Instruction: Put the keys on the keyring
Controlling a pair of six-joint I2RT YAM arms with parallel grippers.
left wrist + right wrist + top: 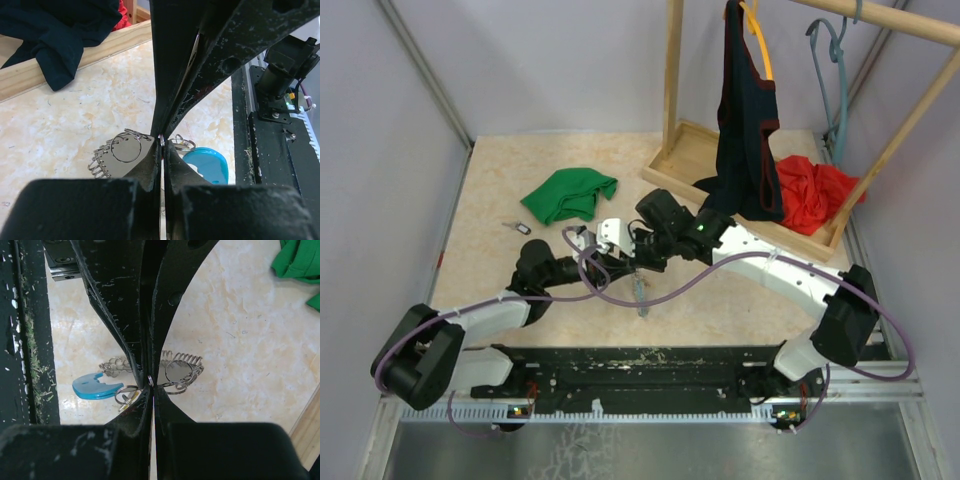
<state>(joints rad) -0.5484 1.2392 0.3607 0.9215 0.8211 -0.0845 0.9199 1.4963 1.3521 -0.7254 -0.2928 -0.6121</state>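
The keyring (640,293) hangs above the table between both arms. It is a silvery coiled loop (183,360) with split rings (126,146) and a light blue plastic tag (210,164). My left gripper (162,141) is shut on a small ring of it. My right gripper (151,382) is shut on the same ring, tip to tip with the left from the opposite side. In the top view the left gripper (632,262) and right gripper (646,258) meet at the table's middle. A yellowish key (128,401) seems to hang from one split ring. One small key (517,228) lies on the table at the left.
A green cloth (570,194) lies behind the arms, left of centre. A wooden rack (672,80) stands at the back right with a dark garment (748,120) hanging on it and a red cloth (812,192) on its base. Grey walls close both sides.
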